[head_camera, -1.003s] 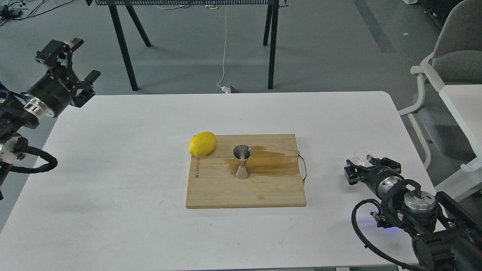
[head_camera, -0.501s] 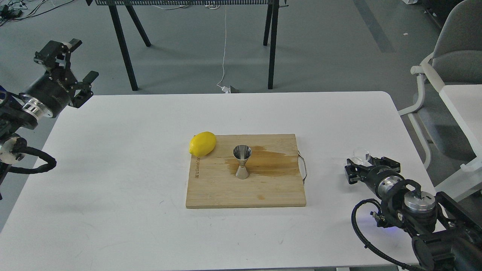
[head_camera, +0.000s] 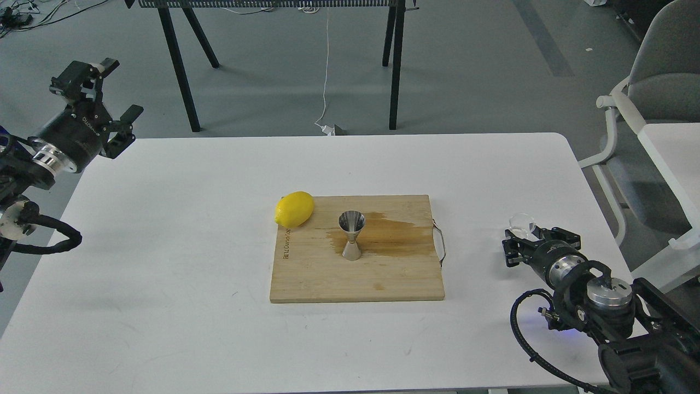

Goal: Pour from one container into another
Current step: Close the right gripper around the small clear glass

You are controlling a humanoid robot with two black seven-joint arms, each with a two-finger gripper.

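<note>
Left end effector [head_camera: 104, 90] raised off the far-left corner of the white surface [head_camera: 180, 180], fingers spread, holding nothing; white lettering on its black body too small to read. Mid-surface, lemon [head_camera: 294, 209] touching the wooden cutting board [head_camera: 355, 279] at its far-left corner, dark print along the board's left edge unreadable; steel jigger [head_camera: 351, 235] upright mid-board at the left end of a wet stain [head_camera: 396, 236], open room all round the board. Near the right edge, clear glass cup [head_camera: 522, 222] sits between the right end effector's [head_camera: 533, 239] fingers; grip cannot be told
</note>
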